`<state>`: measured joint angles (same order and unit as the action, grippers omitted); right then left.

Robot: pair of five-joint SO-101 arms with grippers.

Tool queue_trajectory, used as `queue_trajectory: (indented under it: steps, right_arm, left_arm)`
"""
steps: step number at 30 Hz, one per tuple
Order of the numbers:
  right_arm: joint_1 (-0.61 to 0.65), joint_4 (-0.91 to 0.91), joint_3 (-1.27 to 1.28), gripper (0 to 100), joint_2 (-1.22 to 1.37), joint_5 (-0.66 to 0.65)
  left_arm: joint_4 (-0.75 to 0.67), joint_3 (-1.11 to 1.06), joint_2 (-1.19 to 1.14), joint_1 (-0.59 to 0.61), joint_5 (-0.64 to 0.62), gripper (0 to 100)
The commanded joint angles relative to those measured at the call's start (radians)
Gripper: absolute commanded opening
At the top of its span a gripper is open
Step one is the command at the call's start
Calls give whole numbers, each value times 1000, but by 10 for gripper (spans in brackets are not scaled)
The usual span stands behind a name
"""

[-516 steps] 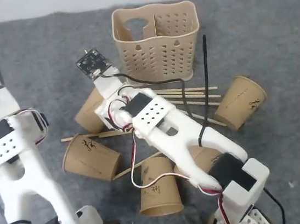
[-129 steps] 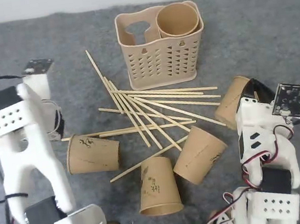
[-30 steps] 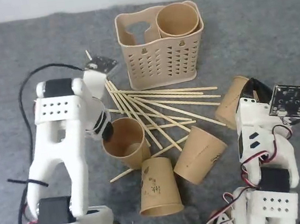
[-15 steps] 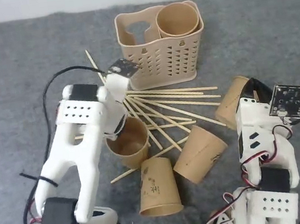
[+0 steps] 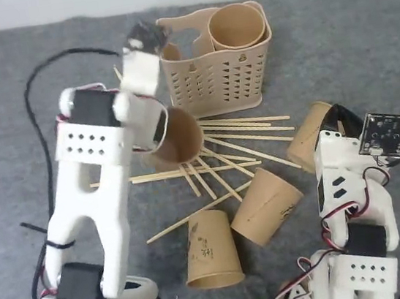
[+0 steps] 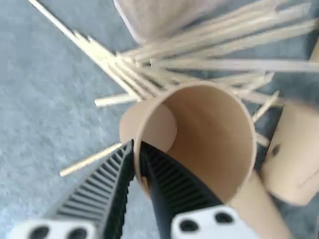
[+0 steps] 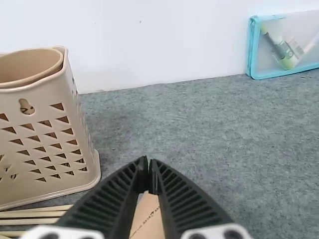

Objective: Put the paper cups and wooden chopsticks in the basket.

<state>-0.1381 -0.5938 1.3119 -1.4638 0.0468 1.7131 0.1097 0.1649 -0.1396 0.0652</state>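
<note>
The paper cups [image 5: 211, 247] are tan with small dark markings, chopsticks [image 5: 210, 169] pale wood, basket [image 5: 213, 81] beige with rows of triangular holes, surface [image 5: 363, 47] mottled grey, arms [image 5: 96, 200] white with black ribbed jaws.

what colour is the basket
Beige, with rows of small holes; the basket shows best in the high view.

Even light casts a faint shadow beside each paper cup [image 5: 212, 250].

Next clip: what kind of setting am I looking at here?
Probably an indoor robot test bench rather than a home: small white robot arms stand on a grey felt-like mat against a plain white wall, with a basket, paper cups and chopsticks laid out as props.
</note>
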Motion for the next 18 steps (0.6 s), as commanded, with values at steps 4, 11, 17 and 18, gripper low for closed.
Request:
queue_trajectory:
  steps: [4,11,17,18]
  right_arm:
    - [5,16,-6,8,-18,-11]
    - [8,15,-6,8,-18,-12]
    - [8,15,-6,8,-18,-12]
    - [8,15,-5,8,-18,-12]
  left_arm:
    - [-5,249,32,-74,-126,12]
    - [-178,380,32,-147,-288,12]
    - [-442,392,26,-170,-474,12]
    - [-489,392,9,-170,-502,12]
